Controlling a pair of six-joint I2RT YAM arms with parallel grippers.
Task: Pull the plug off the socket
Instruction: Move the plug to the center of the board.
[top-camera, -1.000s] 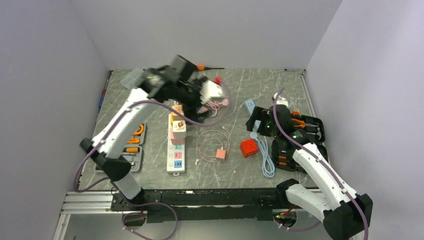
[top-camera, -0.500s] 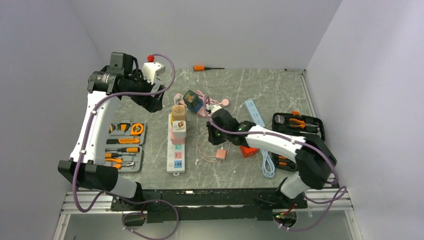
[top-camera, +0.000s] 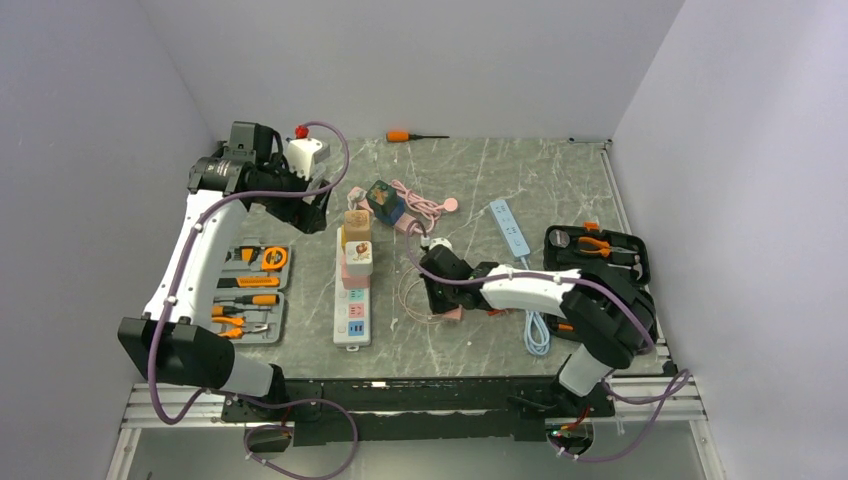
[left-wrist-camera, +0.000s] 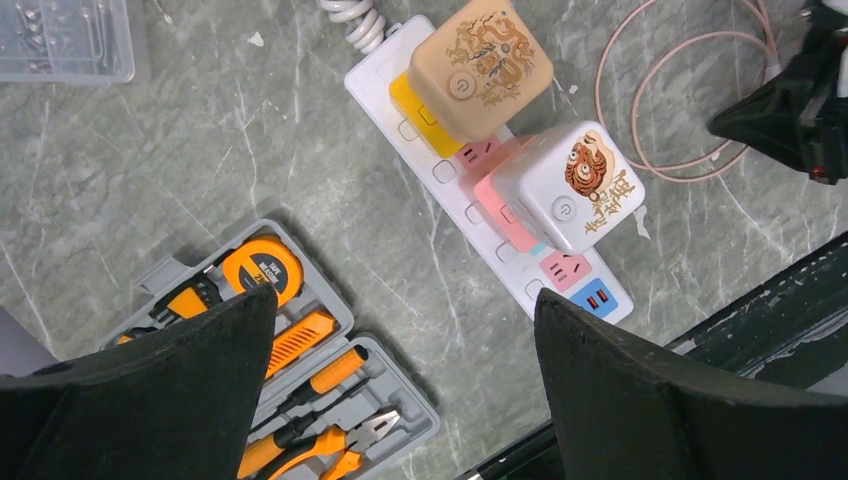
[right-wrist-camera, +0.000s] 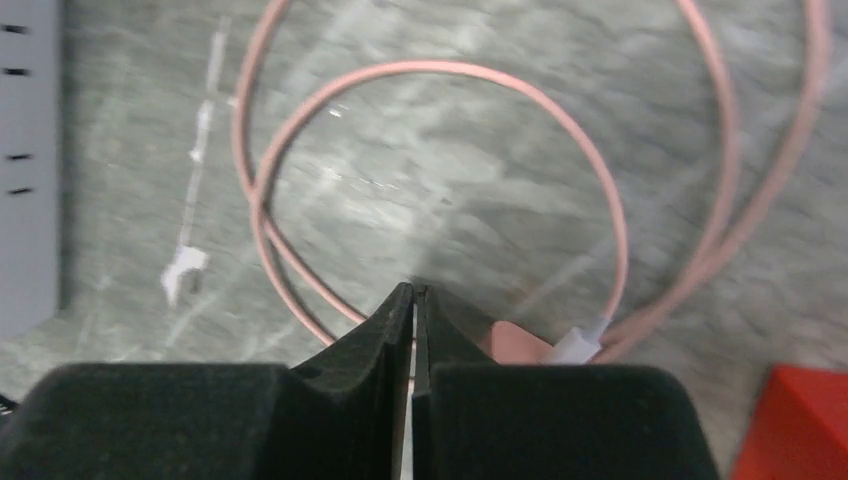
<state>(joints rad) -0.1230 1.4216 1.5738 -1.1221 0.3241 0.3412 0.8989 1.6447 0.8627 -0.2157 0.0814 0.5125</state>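
Left wrist view looks down on the socket (left-wrist-camera: 470, 215), flat on the surface (left-wrist-camera: 250, 130), with a tan plug (left-wrist-camera: 480, 65) and a white plug (left-wrist-camera: 570, 185) seated in it. The left fingers (left-wrist-camera: 180, 390) gape wide overhead, probably to straddle one. The right fingers (right-wrist-camera: 350, 400) are pressed together, empty, over a pink cable (right-wrist-camera: 600, 190).

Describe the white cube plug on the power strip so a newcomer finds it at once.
Find the long white power strip lying mid-table beside the grey tool tray. Two cube plugs sit on its far half, one behind the other. Yours is the one nearer the arms' bases: the white cube with a tiger picture on top, next to the tan cube.
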